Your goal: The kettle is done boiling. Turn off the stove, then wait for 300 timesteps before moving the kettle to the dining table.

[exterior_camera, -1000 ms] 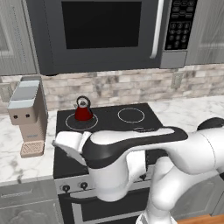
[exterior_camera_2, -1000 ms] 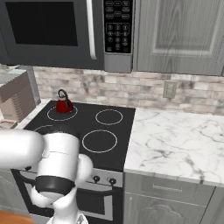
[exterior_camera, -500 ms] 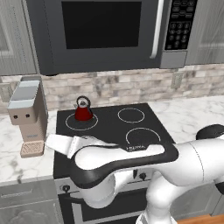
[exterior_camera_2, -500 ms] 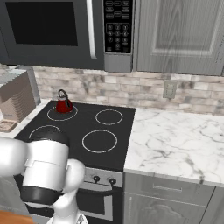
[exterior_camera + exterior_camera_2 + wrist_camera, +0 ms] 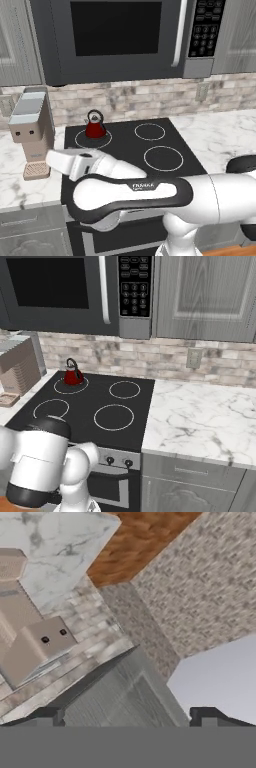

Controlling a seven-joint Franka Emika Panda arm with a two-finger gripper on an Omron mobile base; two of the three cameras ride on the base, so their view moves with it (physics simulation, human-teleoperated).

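The small red kettle [image 5: 95, 126] [image 5: 72, 375] stands upright on the back left burner of the black glass-top stove [image 5: 131, 146] [image 5: 100, 401]. Two small knobs [image 5: 119, 461] show on the stove's silver front panel. My white arm [image 5: 135, 192] lies across the stove's front edge, and its hand end [image 5: 62, 161] points left toward the counter, well short of the kettle. In the hand view my gripper [image 5: 127, 717] is open, fingertips [image 5: 46, 714] far apart with nothing between them. The dining table is out of view.
A beige coffee machine [image 5: 30, 131] [image 5: 19, 367] [image 5: 30, 643] stands on the marble counter left of the stove. A dark microwave [image 5: 115, 37] [image 5: 65, 288] hangs above the burners. A marble counter [image 5: 200, 421] runs to the right, under grey cabinets.
My arm has swung lower and further left across the stove's front. The kettle has stayed on its burner. The gripper has stayed open.
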